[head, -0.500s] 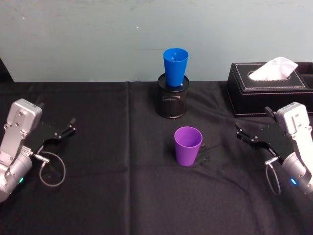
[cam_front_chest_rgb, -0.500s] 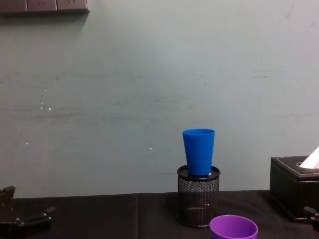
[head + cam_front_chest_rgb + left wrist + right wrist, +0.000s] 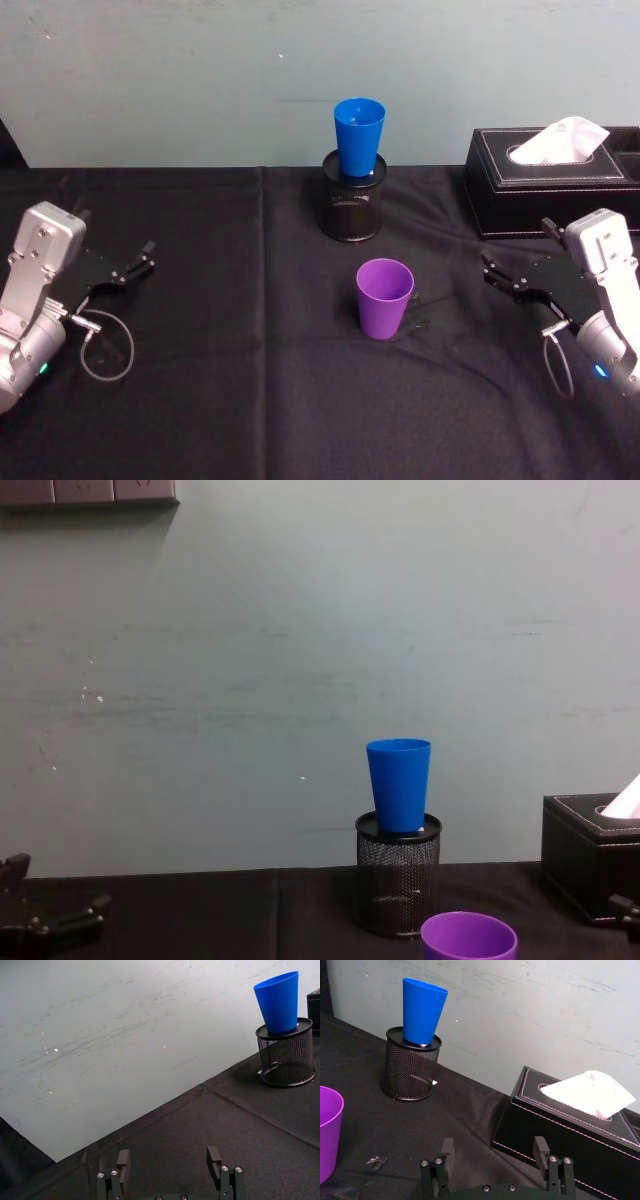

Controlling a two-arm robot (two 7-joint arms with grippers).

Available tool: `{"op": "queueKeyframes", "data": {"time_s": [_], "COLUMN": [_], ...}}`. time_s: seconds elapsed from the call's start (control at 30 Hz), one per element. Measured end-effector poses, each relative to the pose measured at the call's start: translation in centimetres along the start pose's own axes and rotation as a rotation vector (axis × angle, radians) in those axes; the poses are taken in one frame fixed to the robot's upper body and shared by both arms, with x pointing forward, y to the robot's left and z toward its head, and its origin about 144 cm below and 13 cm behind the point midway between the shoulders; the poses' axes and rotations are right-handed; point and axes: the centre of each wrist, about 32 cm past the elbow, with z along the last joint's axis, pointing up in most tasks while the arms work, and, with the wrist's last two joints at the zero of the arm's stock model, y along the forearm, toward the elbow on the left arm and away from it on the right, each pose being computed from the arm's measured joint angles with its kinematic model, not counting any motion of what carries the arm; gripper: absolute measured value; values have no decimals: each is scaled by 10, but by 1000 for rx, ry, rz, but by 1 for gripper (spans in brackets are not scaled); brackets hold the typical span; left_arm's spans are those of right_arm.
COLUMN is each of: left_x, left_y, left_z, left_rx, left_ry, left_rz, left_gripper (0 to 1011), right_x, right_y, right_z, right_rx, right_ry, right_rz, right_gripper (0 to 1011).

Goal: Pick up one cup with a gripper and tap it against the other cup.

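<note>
Purple cup (image 3: 385,298) upright on the black tablecloth (image 3: 250,400), mid-table, nothing touching it. Blue cup (image 3: 359,135) stands upright on top of the upturned black mesh pen holder (image 3: 350,210), behind the purple cup and well apart from it. Right gripper (image 3: 492,272) sits low over the cloth to the right of the purple cup, fingers spread, nothing between them; black tissue box (image 3: 550,195) behind it. Left gripper (image 3: 135,262) at far left, likewise spread and empty.

No lettering, label, brand, number or sign is legible on anything shown.
</note>
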Motion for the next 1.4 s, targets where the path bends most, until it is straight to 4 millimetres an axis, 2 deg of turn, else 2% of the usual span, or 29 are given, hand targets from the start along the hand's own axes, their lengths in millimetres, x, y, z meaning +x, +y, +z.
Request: {"op": "queueKeyframes", "data": {"time_s": [0.9, 1.4], "left_x": [0, 0], "left_y": [0, 0], "left_z": [0, 0], "left_rx": [0, 0], "left_ry": [0, 0], "left_rz": [0, 0], "left_gripper": [1000, 1000], "right_x": [0, 8], "right_y": [0, 0], "right_z": [0, -21], "right_rx": [1, 59], "right_ry": [1, 224], "right_rz": [2, 415], "right_gripper": [1003, 1003]}}
